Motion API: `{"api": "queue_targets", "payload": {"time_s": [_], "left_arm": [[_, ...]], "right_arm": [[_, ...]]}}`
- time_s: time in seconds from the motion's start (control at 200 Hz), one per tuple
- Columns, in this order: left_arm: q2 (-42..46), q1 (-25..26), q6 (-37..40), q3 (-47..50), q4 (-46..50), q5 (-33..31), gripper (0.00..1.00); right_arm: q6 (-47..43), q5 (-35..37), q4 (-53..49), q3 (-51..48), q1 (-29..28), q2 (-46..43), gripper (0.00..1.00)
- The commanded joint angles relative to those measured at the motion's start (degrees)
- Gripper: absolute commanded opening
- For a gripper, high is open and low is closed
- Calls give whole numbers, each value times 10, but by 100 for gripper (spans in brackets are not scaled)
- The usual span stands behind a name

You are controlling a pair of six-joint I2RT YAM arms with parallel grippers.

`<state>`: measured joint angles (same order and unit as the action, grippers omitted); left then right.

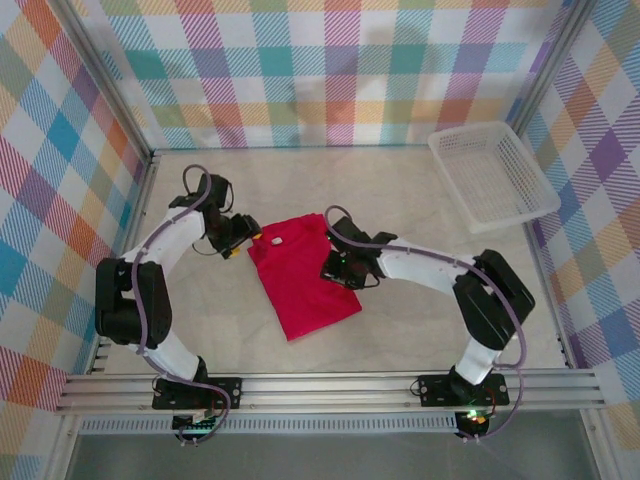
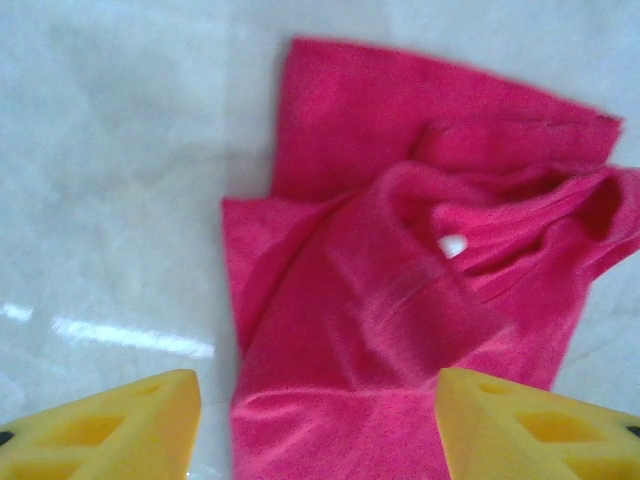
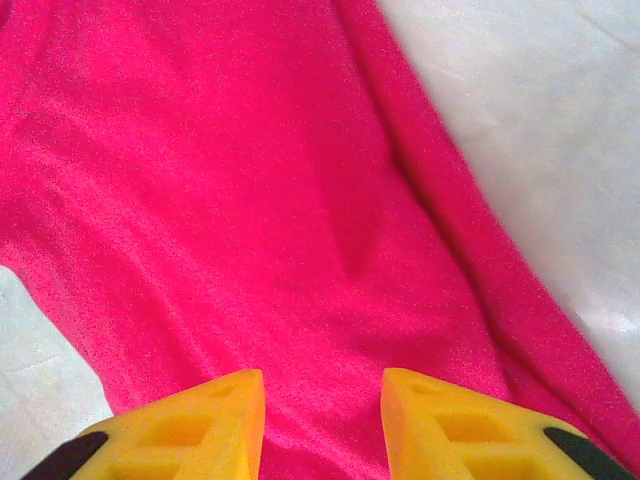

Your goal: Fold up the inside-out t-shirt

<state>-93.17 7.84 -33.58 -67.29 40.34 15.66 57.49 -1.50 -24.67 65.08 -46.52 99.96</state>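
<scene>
The inside-out t-shirt [image 1: 300,282] lies in the middle of the table as a crimson strip folded lengthwise, with its collar end toward the back left. A small white tag [image 1: 274,240] shows near the collar. My left gripper [image 1: 243,246] hovers at the shirt's left collar corner. In the left wrist view my left gripper [image 2: 318,430] stands open, its yellow fingers [image 2: 110,425] wide apart over the bunched collar cloth [image 2: 400,300] and tag [image 2: 452,245]. My right gripper [image 1: 338,270] is over the shirt's right edge. In the right wrist view my right gripper [image 3: 322,420] is open above smooth cloth [image 3: 250,200], pinching nothing.
A white mesh basket [image 1: 492,172] stands at the back right by the wall. Checked walls close in the pale table [image 1: 400,190] on three sides. A metal rail [image 1: 320,385] with both arm bases runs along the near edge.
</scene>
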Motion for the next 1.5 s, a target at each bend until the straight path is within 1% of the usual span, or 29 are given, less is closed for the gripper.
{"api": "queue_targets", "payload": {"time_s": [0.0,0.065,0.14,0.18,0.225,0.335,0.42,0.45,0.475,0.51,0.555,0.605,0.635,0.65,0.675,0.745,0.825,0.87,0.915,0.93,1.03,1.085,1.145,1.235,1.335,1.385,1.455,1.495], "left_arm": [[-2,3,-14,34,-35,46,65],[-25,4,-28,44,-67,77,63],[-52,5,-29,39,-83,80,58],[-69,6,-27,29,-85,76,54],[-91,6,-20,7,-78,72,50],[-142,5,-1,-61,-52,57,46],[-178,3,20,-124,-3,28,39],[-187,1,26,-142,17,20,35],[-189,1,29,-153,29,15,32],[-187,0,30,-162,39,7,31],[-176,0,30,-160,39,3,30],[-154,0,28,-149,28,2,31],[-136,1,32,-141,20,3,34],[-128,1,33,-136,14,3,37],[-115,1,37,-129,10,3,44],[-82,1,51,-114,4,-1,57],[-46,-1,60,-91,-10,-1,75],[-30,-6,57,-73,-30,21,86],[-18,-15,49,-57,-48,43,99],[-16,-19,46,-53,-52,50,100],[-8,-37,38,-33,-75,85,100],[-3,-39,40,-19,-91,95,100],[7,-39,41,4,-121,116,100],[25,-39,38,41,-160,127,87],[32,-38,46,62,-167,117,71],[29,-38,49,68,-165,110,67],[20,-37,51,77,-172,111,62],[12,-37,51,82,-178,117,61]], "right_arm": [[-27,-19,-15,22,-2,67,34],[-7,-40,-8,18,-4,89,33],[21,-51,13,-9,-18,92,33],[34,-48,15,-23,-36,87,33],[50,-40,10,-35,-59,81,33],[81,-15,-7,-57,-115,47,33],[83,18,-40,-58,-129,2,34],[79,32,-53,-57,-129,-17,36],[72,50,-65,-53,-127,-33,40],[56,75,-79,-47,-125,-55,47],[29,108,-92,-38,-118,-80,58],[-6,130,-94,-32,-102,-96,72],[-26,131,-89,-31,-86,-101,77],[-33,129,-86,-30,-78,-101,79],[-47,123,-78,-31,-60,-101,81],[-82,92,-50,-31,-9,-88,83],[-118,58,-27,-14,40,-49,83],[-137,37,-24,6,60,-20,82],[-154,22,-27,33,71,9,82],[-159,21,-29,43,73,19,82],[-187,8,-42,105,77,80,80],[-193,2,-46,132,78,110,79],[-194,-2,-46,158,78,140,76],[-192,-7,-48,187,79,179,71],[-189,-9,-44,200,79,202,64],[-188,-12,-39,202,79,208,56],[-188,-18,-33,202,80,212,43],[-187,-19,-33,202,80,213,39]]}}
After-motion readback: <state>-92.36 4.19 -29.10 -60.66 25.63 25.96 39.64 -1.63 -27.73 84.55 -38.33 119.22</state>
